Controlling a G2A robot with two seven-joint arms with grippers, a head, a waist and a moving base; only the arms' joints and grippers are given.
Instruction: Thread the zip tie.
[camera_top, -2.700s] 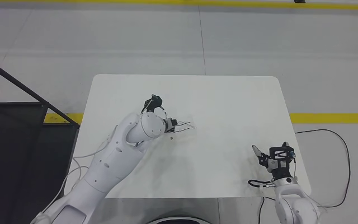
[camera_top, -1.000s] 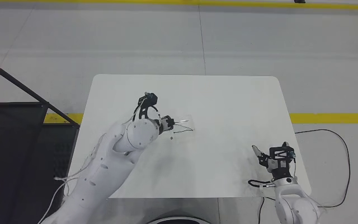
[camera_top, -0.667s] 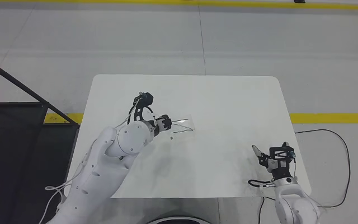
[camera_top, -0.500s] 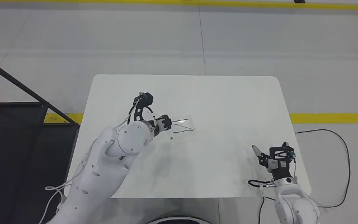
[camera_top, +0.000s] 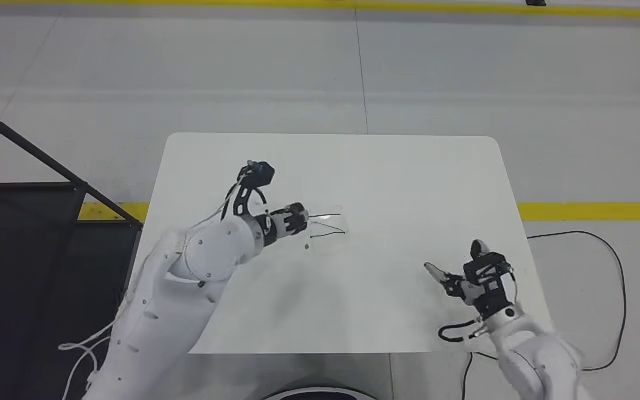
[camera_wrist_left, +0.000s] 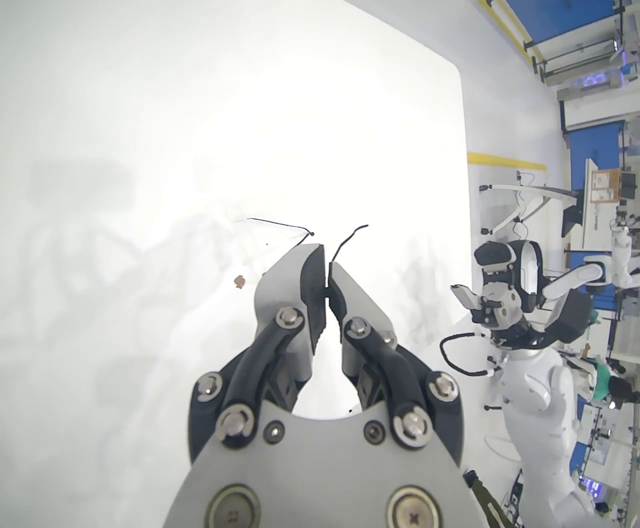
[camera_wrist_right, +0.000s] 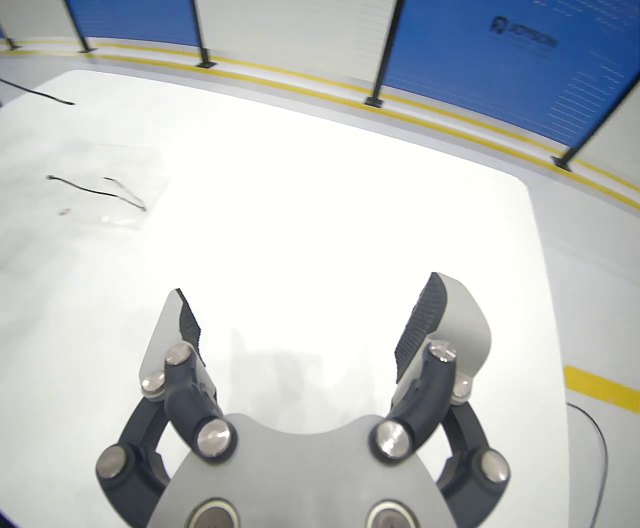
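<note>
The left jaws are pinched shut on one end of the thin black zip tie (camera_wrist_left: 341, 244), its free tail curving out beyond their tips over the worktop (camera_top: 400, 180), while the right jaws gape wide, well apart.

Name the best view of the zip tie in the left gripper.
Left wrist view: the zip tie juts close-up from the shut left gripper. Top view: a faint line. Right wrist view: too far to tell.
</note>
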